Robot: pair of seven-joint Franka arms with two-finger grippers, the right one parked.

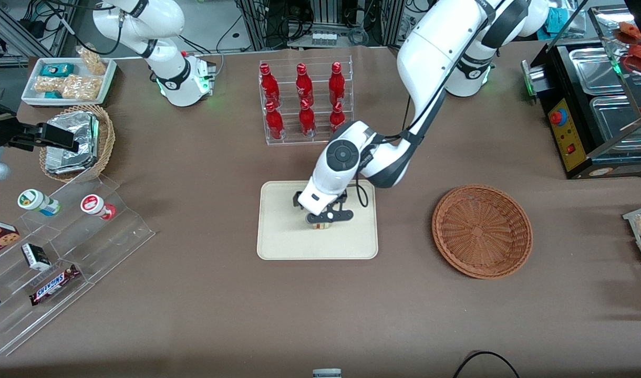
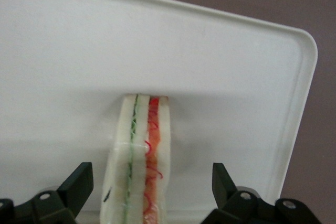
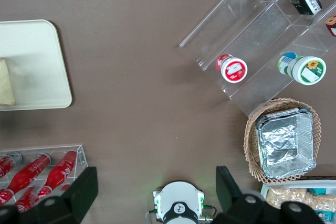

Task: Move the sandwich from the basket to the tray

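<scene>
White-bread sandwich [image 2: 139,156] stands on edge on the cream tray [image 1: 278,236]; the pincer [image 1: 323,218] straddles it, fingers [image 2: 76,184] spread wide, clear of both faces.

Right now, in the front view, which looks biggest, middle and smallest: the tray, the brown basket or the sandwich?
1. Tray, with the gripper open over it.
2. Basket, empty, only slightly smaller.
3. Sandwich, smallest, mostly hidden under the gripper.
</scene>
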